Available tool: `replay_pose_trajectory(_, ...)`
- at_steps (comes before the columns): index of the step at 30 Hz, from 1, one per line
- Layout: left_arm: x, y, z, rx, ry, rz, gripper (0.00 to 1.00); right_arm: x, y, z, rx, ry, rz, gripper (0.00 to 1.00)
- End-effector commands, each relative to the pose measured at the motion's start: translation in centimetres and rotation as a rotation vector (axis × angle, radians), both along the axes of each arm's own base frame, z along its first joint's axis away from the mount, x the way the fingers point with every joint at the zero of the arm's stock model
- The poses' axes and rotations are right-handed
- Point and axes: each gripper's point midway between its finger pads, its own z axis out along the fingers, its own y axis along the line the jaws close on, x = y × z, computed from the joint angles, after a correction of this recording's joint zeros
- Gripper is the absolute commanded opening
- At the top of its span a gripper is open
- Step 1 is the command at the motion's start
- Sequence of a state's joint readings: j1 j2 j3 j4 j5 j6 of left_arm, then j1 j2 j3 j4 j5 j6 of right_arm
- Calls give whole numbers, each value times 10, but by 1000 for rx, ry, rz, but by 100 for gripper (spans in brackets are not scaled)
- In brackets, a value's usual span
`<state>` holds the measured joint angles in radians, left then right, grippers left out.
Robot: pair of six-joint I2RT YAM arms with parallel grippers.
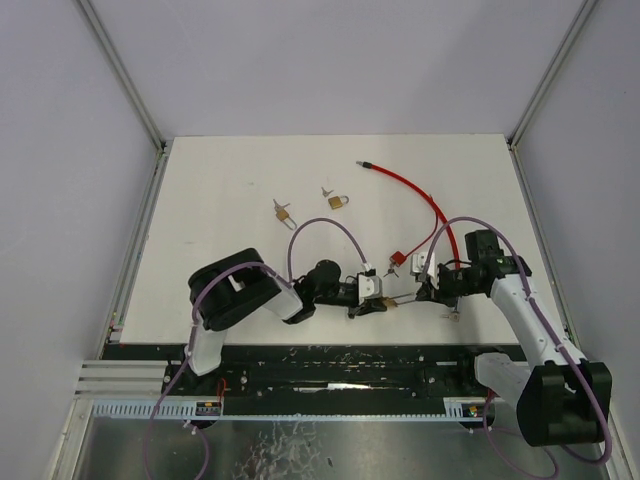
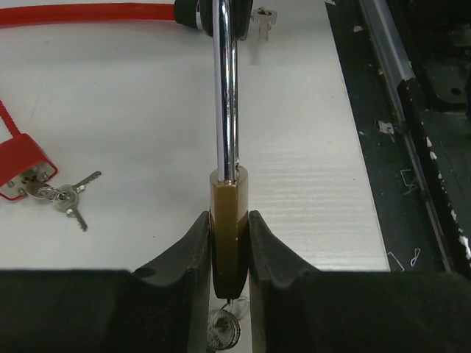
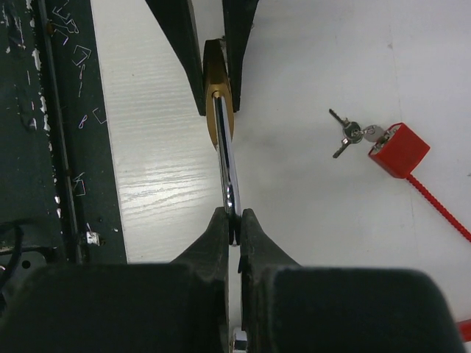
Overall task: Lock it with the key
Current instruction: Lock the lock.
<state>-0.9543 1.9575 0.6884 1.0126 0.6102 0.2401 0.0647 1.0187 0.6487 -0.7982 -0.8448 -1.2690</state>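
A brass padlock (image 2: 227, 213) with a long chrome shackle (image 2: 226, 95) is held between both grippers, just above the table's near edge. My left gripper (image 2: 228, 224) is shut on the brass body (image 1: 388, 302). A silver key head (image 2: 223, 331) shows just below the body, between my fingers. My right gripper (image 3: 234, 220) is shut on the far end of the shackle (image 3: 229, 173); the brass body (image 3: 216, 95) and the left fingers show beyond it. In the top view the left gripper (image 1: 368, 296) and right gripper (image 1: 430, 290) face each other.
A red cable lock (image 1: 400, 258) with a bunch of keys (image 1: 388, 268) lies just behind the grippers; its red cable (image 1: 420, 195) curves to the back. Two small brass padlocks with keys (image 1: 283, 211) (image 1: 338, 201) lie further back left. The black rail (image 1: 340, 365) runs along the near edge.
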Motion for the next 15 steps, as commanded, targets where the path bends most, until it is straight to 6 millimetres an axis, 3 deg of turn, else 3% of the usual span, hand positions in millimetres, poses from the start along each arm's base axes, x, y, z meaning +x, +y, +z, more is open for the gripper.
replay_pose_trajectory(1,-45,-34,68,-301,-139,-155,0,34,7,26,19,-131,21,0)
replay_pose_trajectory(8,-43,-41,51,-265,-99,-106,0,33,5,19,4,-111,22,0)
replay_pose_trajectory(15,-39,-43,38,-231,-107,-47,0,19,11,15,34,-39,84,0)
